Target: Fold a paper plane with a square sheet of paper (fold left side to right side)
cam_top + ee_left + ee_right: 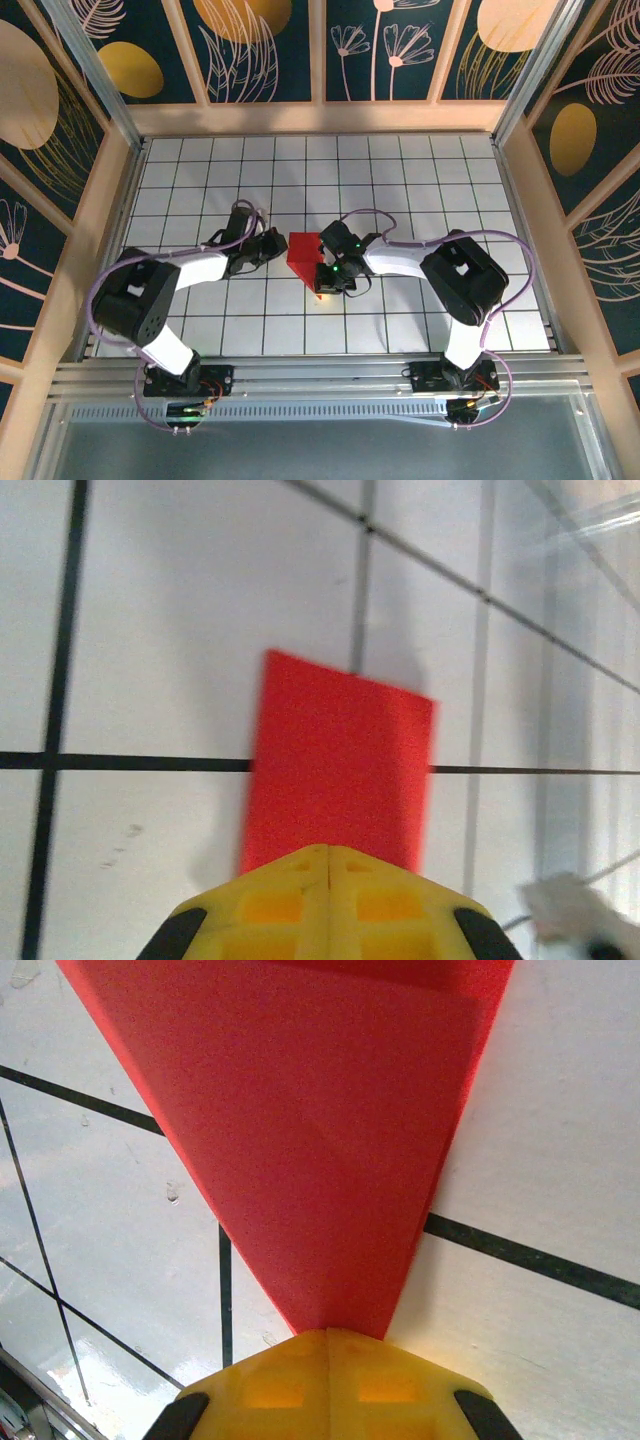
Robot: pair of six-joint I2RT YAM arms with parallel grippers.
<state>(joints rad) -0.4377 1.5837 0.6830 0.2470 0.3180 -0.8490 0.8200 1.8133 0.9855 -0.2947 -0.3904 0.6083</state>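
White grid table [400, 180] inside floral-panelled walls. The red paper [303, 256], folded to a point, lies at the table's centre between the 2 arms. The left gripper [281, 250] is closed, just off its left edge. The right gripper [328, 1336] is closed on its near tip.

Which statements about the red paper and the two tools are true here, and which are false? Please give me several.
1. The red paper lies between the left tool and the right tool. True.
2. The left tool is wide open. False: it is shut, just off the paper's edge.
3. The right tool grips a pointed end of the paper. True.
4. The table is plain wood. False: it is white with black grid lines.
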